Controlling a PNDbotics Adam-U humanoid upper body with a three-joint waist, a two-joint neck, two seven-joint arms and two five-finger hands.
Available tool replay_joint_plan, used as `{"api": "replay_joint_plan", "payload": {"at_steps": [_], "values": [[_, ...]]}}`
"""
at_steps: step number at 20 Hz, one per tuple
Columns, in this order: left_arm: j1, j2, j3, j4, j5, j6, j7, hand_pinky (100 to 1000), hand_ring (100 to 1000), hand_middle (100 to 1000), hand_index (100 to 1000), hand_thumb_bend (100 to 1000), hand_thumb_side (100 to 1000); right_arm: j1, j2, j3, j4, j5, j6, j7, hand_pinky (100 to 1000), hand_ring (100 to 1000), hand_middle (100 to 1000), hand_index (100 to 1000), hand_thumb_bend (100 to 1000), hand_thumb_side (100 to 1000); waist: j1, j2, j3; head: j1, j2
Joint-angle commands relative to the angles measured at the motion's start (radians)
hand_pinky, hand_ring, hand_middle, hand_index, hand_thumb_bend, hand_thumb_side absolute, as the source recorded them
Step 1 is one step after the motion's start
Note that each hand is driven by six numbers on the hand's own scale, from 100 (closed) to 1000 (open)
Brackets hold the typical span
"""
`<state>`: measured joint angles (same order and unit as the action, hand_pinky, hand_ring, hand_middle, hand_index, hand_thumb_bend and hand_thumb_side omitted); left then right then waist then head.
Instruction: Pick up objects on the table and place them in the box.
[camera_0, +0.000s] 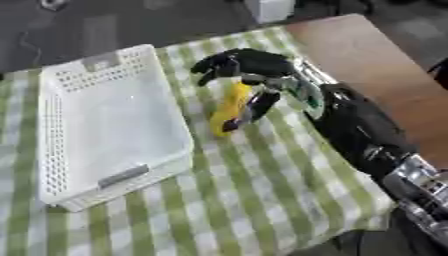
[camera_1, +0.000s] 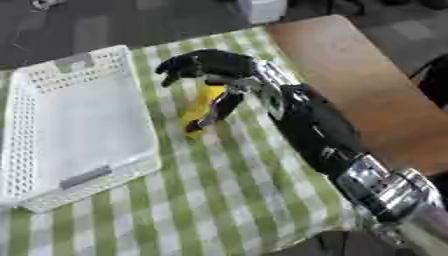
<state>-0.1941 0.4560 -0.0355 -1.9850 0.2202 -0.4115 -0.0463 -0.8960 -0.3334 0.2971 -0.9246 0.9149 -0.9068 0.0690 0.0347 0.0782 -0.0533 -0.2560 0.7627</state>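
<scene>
Green-checked cloth (camera_0: 262, 190) over wooden table (camera_0: 367, 55), dark floor beyond.

Left eye view: white basket (camera_0: 105, 125) empty. Yellow object (camera_0: 229, 107), banana-like, on cloth just right of basket. Right hand (camera_0: 249, 67) over it, fingers open, not grasping.

Right eye view: same open hand. Object likely light, soft, bruisable; take mid-body. Left hand unseen.

A long yellow object (camera_0: 230, 107) lies on the checked cloth just right of the white perforated box (camera_0: 109, 125), which sits empty.
</scene>
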Motion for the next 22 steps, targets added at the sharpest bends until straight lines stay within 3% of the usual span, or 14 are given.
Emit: {"api": "replay_joint_plan", "payload": {"at_steps": [1,14,22], "values": [[-0.016,0.005,0.001,-0.015,0.007,-0.002,-0.003,669,675,918,912,168,671,-0.04,-0.001,-0.006,0.007,0.043,0.0,-0.022,809,813,880,822,671,560,-0.001,-0.01,0.003,-0.014,-0.015],[-0.015,0.004,0.002,-0.015,0.01,-0.001,-0.006,669,674,918,912,168,672,-0.054,0.011,-0.028,0.083,0.205,0.0,-0.159,818,807,873,817,653,527,0.0,-0.011,0.004,-0.017,-0.016],[-0.008,0.008,0.002,-0.015,0.007,-0.002,-0.006,669,674,918,912,168,672,-0.036,0.0,0.01,0.059,0.242,0.0,-0.18,836,812,885,830,684,524,-0.001,-0.014,-0.001,-0.014,-0.014]]}}
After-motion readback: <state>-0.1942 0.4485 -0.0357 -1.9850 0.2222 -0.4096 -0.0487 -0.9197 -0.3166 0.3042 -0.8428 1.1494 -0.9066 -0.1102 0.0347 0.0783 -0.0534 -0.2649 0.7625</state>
